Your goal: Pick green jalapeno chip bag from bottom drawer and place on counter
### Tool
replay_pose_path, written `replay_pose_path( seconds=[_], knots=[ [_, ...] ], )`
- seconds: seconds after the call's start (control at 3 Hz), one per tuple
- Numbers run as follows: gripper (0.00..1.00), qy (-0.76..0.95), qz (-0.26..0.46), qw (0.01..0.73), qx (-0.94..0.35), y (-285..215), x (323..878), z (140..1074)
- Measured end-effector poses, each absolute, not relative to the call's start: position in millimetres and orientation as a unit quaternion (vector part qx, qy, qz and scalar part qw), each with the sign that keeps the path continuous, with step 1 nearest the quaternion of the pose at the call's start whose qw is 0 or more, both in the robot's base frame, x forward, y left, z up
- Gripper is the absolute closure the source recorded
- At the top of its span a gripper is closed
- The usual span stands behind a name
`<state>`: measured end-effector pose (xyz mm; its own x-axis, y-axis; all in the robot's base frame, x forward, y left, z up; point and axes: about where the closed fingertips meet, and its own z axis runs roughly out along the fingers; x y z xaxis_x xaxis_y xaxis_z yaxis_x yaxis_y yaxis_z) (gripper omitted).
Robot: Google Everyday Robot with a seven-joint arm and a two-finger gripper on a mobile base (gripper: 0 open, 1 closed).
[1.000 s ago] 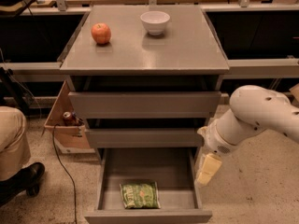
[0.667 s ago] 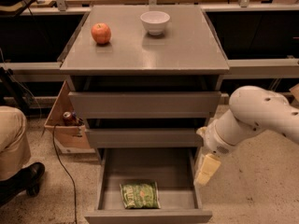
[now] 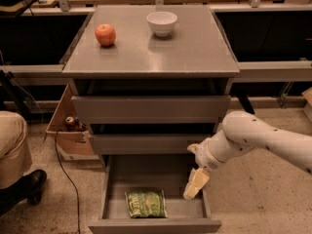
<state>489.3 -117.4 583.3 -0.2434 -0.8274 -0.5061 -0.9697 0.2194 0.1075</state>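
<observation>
The green jalapeno chip bag (image 3: 145, 204) lies flat on the floor of the open bottom drawer (image 3: 153, 225), near its front and left of centre. My gripper (image 3: 195, 184) points down over the drawer's right side, to the right of the bag and apart from it. It holds nothing that I can see. The white arm (image 3: 263, 141) comes in from the right. The counter (image 3: 195, 48) tops the grey cabinet above the drawers.
A red apple (image 3: 105, 34) and a white bowl (image 3: 162, 23) stand on the counter's far part. Two shut grey drawers (image 3: 151, 108) sit above the open one. A cardboard box (image 3: 66, 130), a cable and a person's leg (image 3: 12, 150) are at the left.
My gripper has moved down and slightly left, from beside the drawer's right wall to over the drawer's right side. The bag has not moved.
</observation>
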Motion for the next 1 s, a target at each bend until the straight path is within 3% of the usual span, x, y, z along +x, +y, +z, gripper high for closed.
replay_pose_path(
  seconds=[1.0],
  knots=[
    [0.00,0.742,0.238,0.222,-0.587,-60.6,555.1,411.0]
  ],
)
